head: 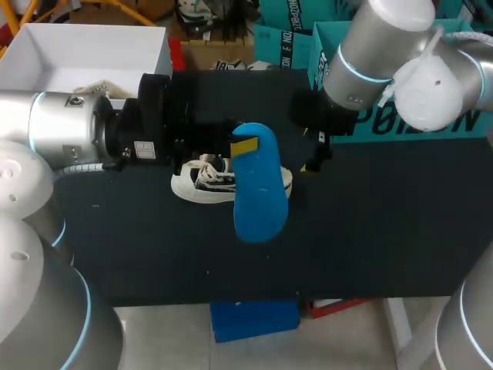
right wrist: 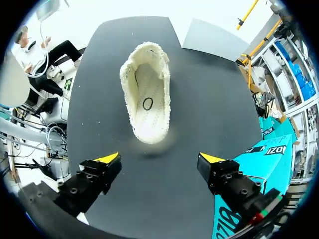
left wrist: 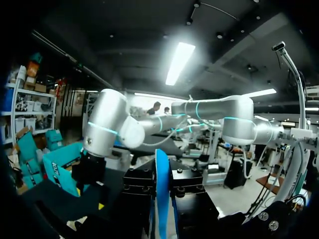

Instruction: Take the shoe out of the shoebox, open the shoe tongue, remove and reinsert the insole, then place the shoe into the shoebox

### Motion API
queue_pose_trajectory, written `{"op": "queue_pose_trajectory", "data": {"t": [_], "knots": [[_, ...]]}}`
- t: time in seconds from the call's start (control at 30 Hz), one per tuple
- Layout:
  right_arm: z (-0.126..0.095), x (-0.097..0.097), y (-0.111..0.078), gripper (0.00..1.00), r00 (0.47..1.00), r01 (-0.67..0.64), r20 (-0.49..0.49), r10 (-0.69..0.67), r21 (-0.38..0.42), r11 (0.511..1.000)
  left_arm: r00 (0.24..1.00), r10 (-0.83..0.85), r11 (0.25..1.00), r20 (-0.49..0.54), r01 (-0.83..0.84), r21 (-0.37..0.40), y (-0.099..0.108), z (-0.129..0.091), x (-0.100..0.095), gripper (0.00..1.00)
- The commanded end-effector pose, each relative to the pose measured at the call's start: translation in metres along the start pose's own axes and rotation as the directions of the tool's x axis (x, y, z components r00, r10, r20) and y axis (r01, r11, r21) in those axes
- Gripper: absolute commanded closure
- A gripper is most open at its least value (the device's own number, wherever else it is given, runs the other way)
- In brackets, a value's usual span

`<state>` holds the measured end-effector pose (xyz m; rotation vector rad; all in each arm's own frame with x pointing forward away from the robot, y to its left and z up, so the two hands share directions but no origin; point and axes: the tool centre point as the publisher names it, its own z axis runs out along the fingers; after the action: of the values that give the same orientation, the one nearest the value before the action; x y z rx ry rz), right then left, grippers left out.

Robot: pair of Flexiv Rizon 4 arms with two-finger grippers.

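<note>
Blue insole held in left tool, above the dark surface. In the left wrist view it sits edge-on, with both fingers of the tool pressed against its faces. Shoe, white and black with white laces, lies on the surface under and beside the insole. Right tool has its fingers spread wide with nothing gripped, above the surface just off one end of the shoe. White shoebox at far left corner.
</note>
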<state>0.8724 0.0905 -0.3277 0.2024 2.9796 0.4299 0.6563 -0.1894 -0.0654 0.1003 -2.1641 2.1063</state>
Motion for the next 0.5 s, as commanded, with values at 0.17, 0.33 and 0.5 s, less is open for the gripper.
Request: {"op": "queue_pose_trajectory", "data": {"t": [0.17, 0.33, 0.5], "knots": [[0.005, -0.002, -0.012, 0.00, 0.999, -0.019, -0.043, 0.003, -0.379, 0.925, 1.000, 0.001, 1.000, 0.005, -0.001, 0.001, 0.001, 0.002, 0.000, 1.00], [0.013, -0.003, -0.015, 0.00, 0.999, -0.026, -0.052, 0.006, -0.409, 0.912, 1.000, 0.001, 1.000, 0.005, -0.001, 0.001, 0.001, 0.002, 0.000, 1.00], [0.023, 0.000, -0.016, 0.00, 0.998, 0.014, -0.050, -0.041, -0.455, 0.891, 1.000, 0.001, 1.000, 0.005, -0.001, 0.001, 0.001, 0.002, 0.000, 1.00]]}}
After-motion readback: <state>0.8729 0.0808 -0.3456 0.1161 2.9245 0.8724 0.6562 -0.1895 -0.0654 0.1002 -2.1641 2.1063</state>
